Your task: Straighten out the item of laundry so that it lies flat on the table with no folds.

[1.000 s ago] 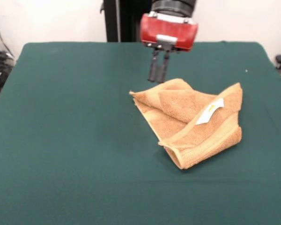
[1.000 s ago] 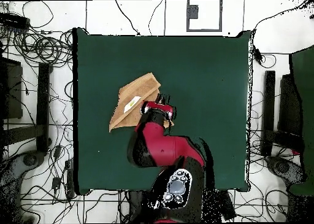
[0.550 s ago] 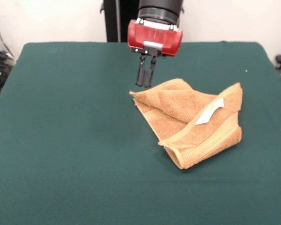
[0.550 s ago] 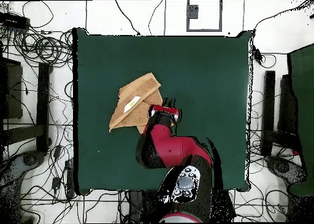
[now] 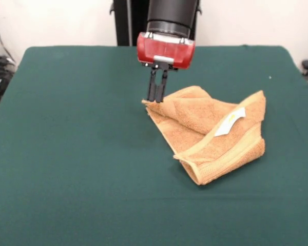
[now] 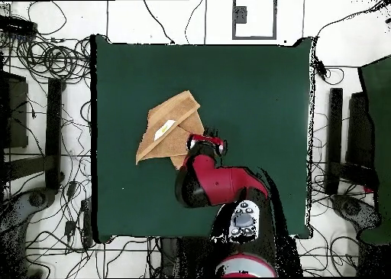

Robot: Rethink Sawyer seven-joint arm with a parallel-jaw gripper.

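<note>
Green felt covers the worktop [image 5: 66,154], and an orange-tan towel [image 5: 210,138] lies crumpled on it, right of centre in the front view, folded over itself with a white label [image 5: 230,122] showing on top. Above its left corner hangs the red and black gripper [image 5: 156,97], its two dark fingers [image 5: 152,87] drawn close together, tips at the corner's edge; whether they hold any cloth cannot be told. Cables [image 6: 46,58] lie on the floor around the worktop.
</note>
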